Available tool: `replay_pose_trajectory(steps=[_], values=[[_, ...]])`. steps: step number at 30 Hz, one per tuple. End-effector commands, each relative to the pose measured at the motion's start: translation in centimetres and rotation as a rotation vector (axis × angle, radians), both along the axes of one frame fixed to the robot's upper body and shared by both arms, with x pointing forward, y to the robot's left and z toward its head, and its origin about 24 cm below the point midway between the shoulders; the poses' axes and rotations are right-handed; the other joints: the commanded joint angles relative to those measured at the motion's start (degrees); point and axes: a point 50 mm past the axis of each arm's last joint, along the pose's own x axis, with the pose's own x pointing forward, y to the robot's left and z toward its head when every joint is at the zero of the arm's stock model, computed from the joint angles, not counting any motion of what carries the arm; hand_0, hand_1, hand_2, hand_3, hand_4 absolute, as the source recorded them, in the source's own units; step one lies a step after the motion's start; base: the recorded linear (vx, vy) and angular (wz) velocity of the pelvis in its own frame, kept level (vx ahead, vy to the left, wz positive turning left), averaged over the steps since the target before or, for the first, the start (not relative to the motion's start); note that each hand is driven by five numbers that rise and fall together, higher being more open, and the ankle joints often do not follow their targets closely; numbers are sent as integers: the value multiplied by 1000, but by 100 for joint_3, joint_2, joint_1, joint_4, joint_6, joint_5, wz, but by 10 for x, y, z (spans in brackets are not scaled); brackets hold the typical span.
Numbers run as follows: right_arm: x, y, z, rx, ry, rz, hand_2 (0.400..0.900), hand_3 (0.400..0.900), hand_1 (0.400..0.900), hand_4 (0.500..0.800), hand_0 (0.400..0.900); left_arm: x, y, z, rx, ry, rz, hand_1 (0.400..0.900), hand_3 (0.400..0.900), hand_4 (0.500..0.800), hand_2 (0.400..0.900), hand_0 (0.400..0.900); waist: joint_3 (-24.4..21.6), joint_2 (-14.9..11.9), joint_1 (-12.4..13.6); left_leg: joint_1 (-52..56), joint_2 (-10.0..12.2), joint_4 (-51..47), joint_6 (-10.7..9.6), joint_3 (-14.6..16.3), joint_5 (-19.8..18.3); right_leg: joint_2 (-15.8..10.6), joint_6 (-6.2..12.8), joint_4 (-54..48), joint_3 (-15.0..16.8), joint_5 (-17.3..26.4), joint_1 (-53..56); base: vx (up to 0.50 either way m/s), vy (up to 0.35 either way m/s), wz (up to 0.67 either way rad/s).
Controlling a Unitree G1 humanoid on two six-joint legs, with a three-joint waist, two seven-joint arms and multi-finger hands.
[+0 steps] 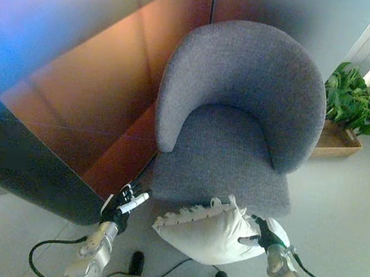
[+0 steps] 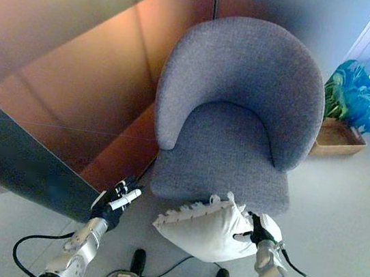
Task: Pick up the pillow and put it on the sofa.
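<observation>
A white pillow (image 1: 210, 230) with a frilled edge is held just in front of the seat's front edge of a grey tub armchair (image 1: 232, 124). My right hand (image 1: 262, 235) grips the pillow's right side, fingers curled into the cloth. My left hand (image 1: 124, 204) is off to the left of the pillow, apart from it, fingers loosely straight and holding nothing. The pillow's upper corner overlaps the seat's front edge; I cannot tell whether it rests on it.
A reddish-brown panel wall (image 1: 95, 91) stands left of the chair. A dark grey slab (image 1: 23, 164) juts in at lower left. A potted green plant (image 1: 351, 107) in a wooden box stands at right on the pale floor (image 1: 353, 217).
</observation>
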Motion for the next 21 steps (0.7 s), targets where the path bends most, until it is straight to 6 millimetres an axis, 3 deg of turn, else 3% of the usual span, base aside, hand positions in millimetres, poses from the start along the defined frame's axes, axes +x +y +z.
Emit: replay_pose_trajectory(steps=[1,9,21], values=[[57,-5,51,-89,-221,54,900,900,900,800,900,51,2,52,42,-281,-25,900,900,800,900,900,378,-252,182,-89,41,273,134,-174,-370,-578,281,303,126,-37,-300,-111,15,2],[87,-14,82,-113,-291,21,900,900,900,800,900,71,-7,71,24,-355,-22,900,900,800,900,900,848,-155,210,-474,-31,435,133,-305,-350,-600,271,391,158,1,-613,-93,12,3],[106,-11,102,-136,-303,34,900,900,900,800,900,86,-16,93,17,-451,-30,900,900,800,900,900,1239,-84,246,-749,-83,428,122,-403,-264,-618,278,400,175,76,-871,-46,2,2]])
